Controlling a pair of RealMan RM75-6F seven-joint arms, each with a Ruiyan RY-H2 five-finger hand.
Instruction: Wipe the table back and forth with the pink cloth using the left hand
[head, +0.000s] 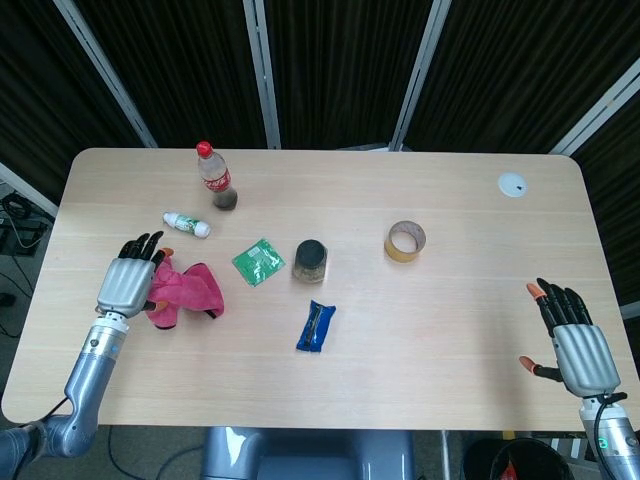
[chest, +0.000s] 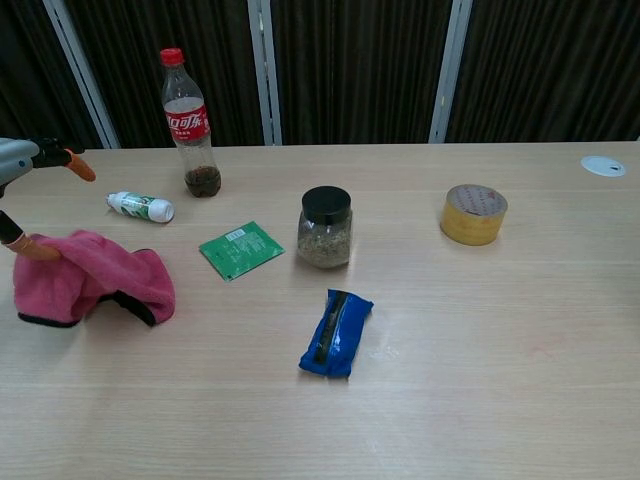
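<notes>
Nearest the robot, at the right edge of the tabletop (head: 420, 360), the right robot hand (head: 570, 338) is seen from the head view with its fingers spread apart and nothing held. At the left side, the left robot hand (head: 128, 282) is shown released, its fingers (head: 143, 246) stretched out and apart; in the chest view only its fingers and part of its grey body are caught at the left edge of the frame. The pink cloth (head: 184, 292) is found crumpled on the tabletop just beside that hand, on its right, with one orange fingertip resting against the cloth's upper-left edge in the chest view. The palm is not pressed onto the cloth.

Toward the middle, a blue packet (head: 316, 325) is laid flat. Behind it, a glass jar with a black lid (head: 309, 259) is stood upright, and a green sachet (head: 259, 262) is placed just to its left. A roll of yellow tape (head: 405, 241) is set well to the right of the jar. Further back on the left, a small white bottle (head: 186, 224) is laid on its side, and a cola bottle with a red cap (head: 216, 180) is stood upright behind it. At the far right corner, a white round disc (head: 512, 184) is seen in the tabletop.
</notes>
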